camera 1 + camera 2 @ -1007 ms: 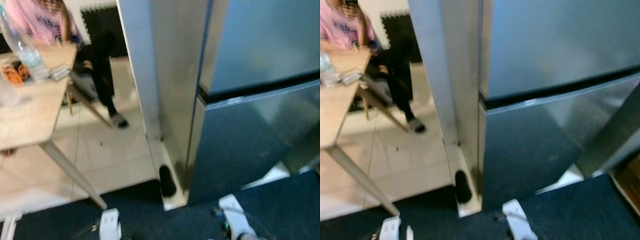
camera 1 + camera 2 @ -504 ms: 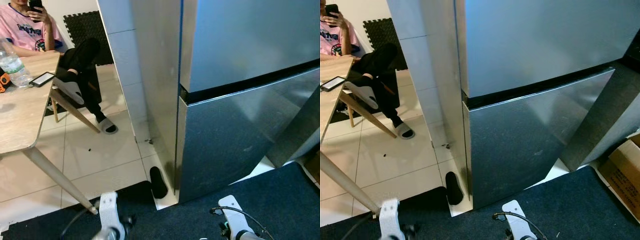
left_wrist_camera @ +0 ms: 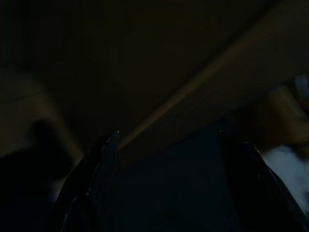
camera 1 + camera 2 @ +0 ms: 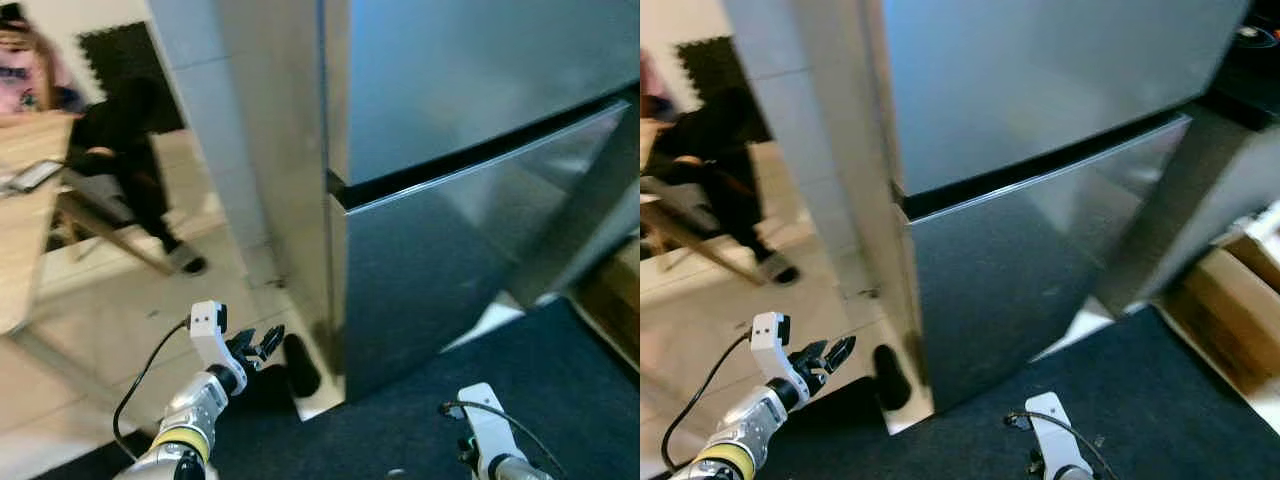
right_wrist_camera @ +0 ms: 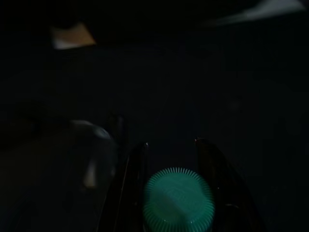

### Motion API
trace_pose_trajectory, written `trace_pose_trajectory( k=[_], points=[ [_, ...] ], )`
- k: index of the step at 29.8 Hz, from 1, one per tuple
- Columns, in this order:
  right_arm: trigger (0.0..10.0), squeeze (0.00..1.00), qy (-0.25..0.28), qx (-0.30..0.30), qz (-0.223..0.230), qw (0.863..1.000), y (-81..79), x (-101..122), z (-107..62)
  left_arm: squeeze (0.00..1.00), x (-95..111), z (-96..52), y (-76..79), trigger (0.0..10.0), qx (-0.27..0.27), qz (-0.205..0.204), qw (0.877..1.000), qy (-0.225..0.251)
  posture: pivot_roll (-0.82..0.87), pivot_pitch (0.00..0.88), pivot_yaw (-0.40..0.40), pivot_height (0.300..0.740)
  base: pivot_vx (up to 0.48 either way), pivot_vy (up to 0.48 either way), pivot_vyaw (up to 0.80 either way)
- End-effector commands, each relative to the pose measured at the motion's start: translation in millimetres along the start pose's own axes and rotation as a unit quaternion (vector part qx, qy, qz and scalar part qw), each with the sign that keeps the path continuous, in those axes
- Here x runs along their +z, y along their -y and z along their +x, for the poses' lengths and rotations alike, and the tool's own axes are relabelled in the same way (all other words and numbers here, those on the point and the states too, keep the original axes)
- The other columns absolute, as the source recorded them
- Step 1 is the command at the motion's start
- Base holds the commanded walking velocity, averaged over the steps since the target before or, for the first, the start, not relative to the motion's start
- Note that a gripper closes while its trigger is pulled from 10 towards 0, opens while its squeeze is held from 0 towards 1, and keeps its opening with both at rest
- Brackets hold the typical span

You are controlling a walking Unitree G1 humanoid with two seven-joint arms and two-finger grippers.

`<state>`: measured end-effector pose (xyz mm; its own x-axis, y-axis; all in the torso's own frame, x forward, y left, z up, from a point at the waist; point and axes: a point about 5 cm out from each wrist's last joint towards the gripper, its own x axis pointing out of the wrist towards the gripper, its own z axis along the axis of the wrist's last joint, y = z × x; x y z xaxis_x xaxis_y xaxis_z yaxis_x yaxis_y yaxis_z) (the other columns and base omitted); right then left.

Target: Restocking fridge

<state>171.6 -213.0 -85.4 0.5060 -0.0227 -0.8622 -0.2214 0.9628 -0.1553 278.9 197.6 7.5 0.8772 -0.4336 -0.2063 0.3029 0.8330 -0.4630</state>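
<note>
1. We judge the approach step is in hand: the tall steel-grey two-door fridge point(image 4: 450, 200) stands shut before us, nothing yet put in

2. Our left hand point(image 4: 262, 343) is raised with fingers spread wide and empty, near the fridge's lower left corner

3. Our right hand point(image 5: 177, 159) grips a green ribbed bottle cap point(image 5: 178, 199), low at our side

4. Next we must open a door

5. Dark blue carpet point(image 4: 540, 380), pale tiled floor point(image 4: 110, 320); a seated person point(image 4: 110, 140) at a light wooden surface point(image 4: 25, 230)
</note>
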Motion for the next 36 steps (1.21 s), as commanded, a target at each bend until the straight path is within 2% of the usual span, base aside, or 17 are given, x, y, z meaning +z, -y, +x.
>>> trace_pose_trajectory(
  k=[1, 5, 7, 12, 13, 15, 16, 17, 18, 19, 22, 24, 25, 26, 27, 33, 36],
  points=[
    [10.0, 0.0, -0.003, -0.005, 0.007, 1.0, -0.1, -5, -0.7, 0.0, 16, 11.1, 9.6, 10.0, -0.042, 0.013, 0.999, 0.028, -0.03, 0.054, 0.025, 0.74, 0.0, 0.0, 0.0],
    [10.0, 0.0, -0.003, -0.005, 0.005, 1.0, -0.1, -5, -0.9, 0.0, 28, 19.0, 17.9, 10.0, -0.071, 0.026, 0.996, 0.056, -0.03, 0.054, 0.025, 0.74, 0.0, 0.0, 0.0],
    [10.0, 0.0, -0.004, -0.005, 0.002, 1.0, -0.2, -6, -1.0, 0.0, 47, 28.6, 32.3, 10.0, -0.128, 0.057, 0.986, 0.089, -0.03, 0.058, 0.023, 0.74, 0.0, 0.0, 0.0],
    [10.0, 0.0, -0.005, -0.006, 0.002, 1.0, 0.0, -7, -1.1, 0.0, 59, 33.5, 47.4, 10.0, -0.191, 0.09, 0.972, 0.101, -0.03, 0.058, 0.023, 0.74, 0.0, 0.0, 0.0],
    [10.0, 0.0, -0.006, -0.006, 0.001, 1.0, 0.2, -7, -1.1, 0.27, 67, 36.0, 60.2, 10.0, -0.243, 0.114, 0.958, 0.103, -0.03, 0.059, 0.023, 0.74, 0.0, 0.0, 0.0],
    [10.0, 0.0, -0.006, -0.006, 0.001, 1.0, 0.2, -7, -1.1, 0.27, 67, 36.0, 60.2, 10.0, -0.243, 0.114, 0.958, 0.103, -0.03, 0.059, 0.023, 0.74, 0.0, 0.0, 0.0],
    [10.0, 0.0, -0.006, -0.006, 0.001, 1.0, 0.2, -7, -1.1, 0.72, 68, 36.3, 64.7, 10.0, -0.263, 0.122, 0.952, 0.102, -0.03, 0.059, 0.023, 0.74, 0.0, 0.0, 0.0],
    [10.0, 0.0, -0.007, -0.006, 0.0, 1.0, 0.3, -7, -1.2, 1.0, 69, 36.5, 68.5, 10.0, -0.279, 0.13, 0.946, 0.099, -0.03, 0.059, 0.023, 0.74, 0.0, 0.0, 0.0],
    [10.0, 0.0, -0.007, -0.006, 0.0, 1.0, 0.3, -7, -1.2, 1.0, 69, 36.5, 68.5, 10.0, -0.279, 0.13, 0.946, 0.099, -0.03, 0.059, 0.023, 0.74, 0.0, 0.0, 0.0],
    [10.0, 0.0, -0.007, -0.006, -0.001, 1.0, 0.2, -7, -1.2, 1.0, 68, 36.3, 78.9, 10.0, -0.32, 0.161, 0.93, 0.081, -0.03, 0.059, 0.023, 0.74, 0.0, 0.0, 0.0],
    [10.0, 0.0, -0.008, -0.007, -0.002, 1.0, 0.3, -7, -1.2, 1.0, 65, 35.9, 85.0, 10.0, -0.34, 0.185, 0.92, 0.066, -0.03, 0.059, 0.023, 0.74, 0.0, 0.0, 0.0],
    [10.0, 0.0, -0.007, -0.007, -0.002, 1.0, 0.3, -7, -1.2, 0.93, 65, 36.3, 86.9, 10.0, -0.341, 0.2, 0.916, 0.062, -0.03, 0.059, 0.023, 0.74, 0.0, 0.0, 0.0],
    [10.0, 0.0, -0.007, -0.007, -0.002, 1.0, 0.4, -7, -1.2, 0.25, 65, 36.6, 87.9, 10.0, -0.342, 0.21, 0.914, 0.06, -0.03, 0.059, 0.023, 0.74, 0.0, 0.0, 0.0],
    [10.0, 0.0, -0.007, -0.008, -0.002, 1.0, 0.5, -7, -1.2, 0.25, 66, 36.6, 89.0, 10.0, -0.343, 0.219, 0.912, 0.057, -0.03, 0.056, 0.025, 0.74, 0.0, 0.0, 0.0],
    [10.0, 0.0, -0.007, -0.008, -0.002, 1.0, 0.7, -7, -1.2, 0.0, 68, 38.3, 89.4, 10.0, -0.33, 0.235, 0.912, 0.06, -0.03, 0.056, 0.025, 0.74, 0.0, 0.0, 0.0],
    [10.0, 0.0, -0.006, -0.009, -0.001, 1.0, 0.3, -7, -1.1, 0.0, 86, 50.0, 84.8, 10.0, -0.215, 0.342, 0.911, 0.087, -0.03, 0.058, 0.028, 0.74, 0.0, 0.0, 0.0],
    [10.0, 0.0, -0.006, -0.009, 0.0, 1.0, 0.2, -7, -1.2, 0.0, 97, 53.7, 81.9, 10.0, -0.165, 0.35, 0.916, 0.107, -0.03, 0.058, 0.027, 0.74, 0.0, 0.0, 0.0]
  ],
)
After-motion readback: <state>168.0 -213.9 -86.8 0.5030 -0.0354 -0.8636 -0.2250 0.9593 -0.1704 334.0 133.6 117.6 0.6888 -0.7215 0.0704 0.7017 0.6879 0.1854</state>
